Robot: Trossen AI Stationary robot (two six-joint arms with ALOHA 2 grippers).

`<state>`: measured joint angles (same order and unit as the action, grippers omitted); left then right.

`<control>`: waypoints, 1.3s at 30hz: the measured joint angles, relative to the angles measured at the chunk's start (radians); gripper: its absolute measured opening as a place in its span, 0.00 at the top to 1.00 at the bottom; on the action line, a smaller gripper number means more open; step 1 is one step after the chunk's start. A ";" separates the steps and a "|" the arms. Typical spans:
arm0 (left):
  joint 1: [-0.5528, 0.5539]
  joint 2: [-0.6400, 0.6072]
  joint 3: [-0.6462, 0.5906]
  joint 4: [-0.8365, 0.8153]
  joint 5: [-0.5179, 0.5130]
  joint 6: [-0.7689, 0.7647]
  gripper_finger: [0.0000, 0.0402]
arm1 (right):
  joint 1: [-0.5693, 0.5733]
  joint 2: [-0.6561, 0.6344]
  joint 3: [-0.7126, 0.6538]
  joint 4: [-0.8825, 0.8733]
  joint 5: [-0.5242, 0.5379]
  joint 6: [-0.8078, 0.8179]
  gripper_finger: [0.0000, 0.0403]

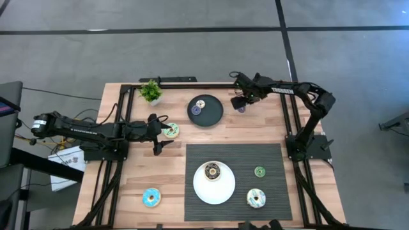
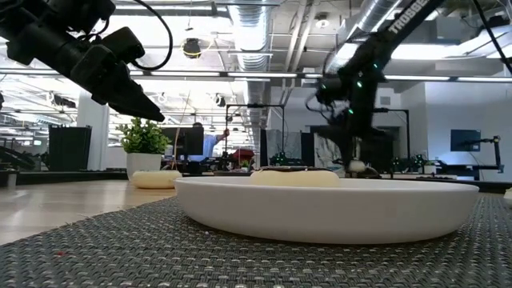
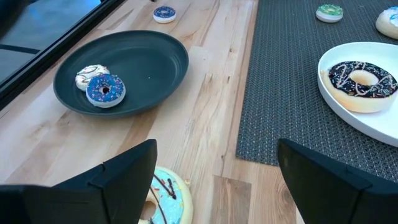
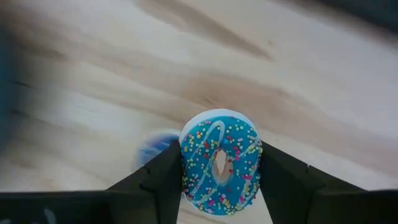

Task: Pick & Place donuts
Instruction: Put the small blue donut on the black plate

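The right gripper point(image 4: 219, 171) is clamped on a blue mini donut point(image 4: 221, 163), held on edge between its fingers above the bare wood near the table's far edge, just right of the black plate point(image 1: 214, 114). The left gripper point(image 1: 158, 135) hangs with its fingers spread wide over the white-green donut point(image 1: 170, 131), which lies on the wood left of the black plate.

The black plate holds two minis: a blue one point(image 3: 106, 90) touching a cream one point(image 3: 90, 75). The white plate point(image 1: 214, 190) on the dark woven mat point(image 1: 268, 156) holds the brown donut point(image 1: 212, 171). Also on the mat are a green mini point(image 1: 259, 171) and the white-blue donut point(image 1: 256, 198), both right of the white plate. The large blue donut point(image 1: 151, 197) lies on the wood left of the mat.

White lettering runs along the right arm; only "TROSSEN" can be read.

The table point(image 1: 137, 172) is light wood with a small potted plant point(image 1: 151, 92) at its far left. Beyond it is an open office with exposed ceiling ducts, screens and a person point(image 2: 210, 144) far off.
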<state>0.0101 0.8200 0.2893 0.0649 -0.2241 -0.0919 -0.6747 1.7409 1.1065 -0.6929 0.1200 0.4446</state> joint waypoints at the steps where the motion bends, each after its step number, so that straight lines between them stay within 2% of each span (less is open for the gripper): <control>1: 0.000 0.000 0.000 0.000 0.000 0.000 0.19 | 0.017 0.000 0.027 0.003 0.000 0.000 0.56; 13: 0.000 0.000 0.000 0.001 0.000 -0.004 0.19 | 0.231 -0.001 0.209 0.187 0.017 -0.103 0.58; 18: 0.000 0.000 0.000 0.002 0.000 -0.004 0.19 | 0.247 0.053 0.271 0.192 0.037 -0.092 0.58; 21: 0.000 0.000 0.000 0.006 -0.001 -0.003 0.19 | 0.247 0.143 0.338 0.198 0.037 -0.090 0.58; 29: 0.002 0.000 0.000 0.006 -0.010 0.014 0.19 | 0.233 0.372 0.512 0.061 0.013 -0.110 0.58; 33: 0.002 0.000 0.000 0.000 -0.012 0.073 0.19 | 0.234 0.416 0.547 0.042 0.005 -0.113 0.55; 39: 0.002 0.000 0.000 -0.003 -0.012 0.071 0.19 | 0.235 0.422 0.557 0.021 -0.016 -0.115 0.46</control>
<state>0.0124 0.8200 0.2893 0.0616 -0.2363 -0.0212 -0.4398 2.1628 1.6638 -0.6718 0.1043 0.3294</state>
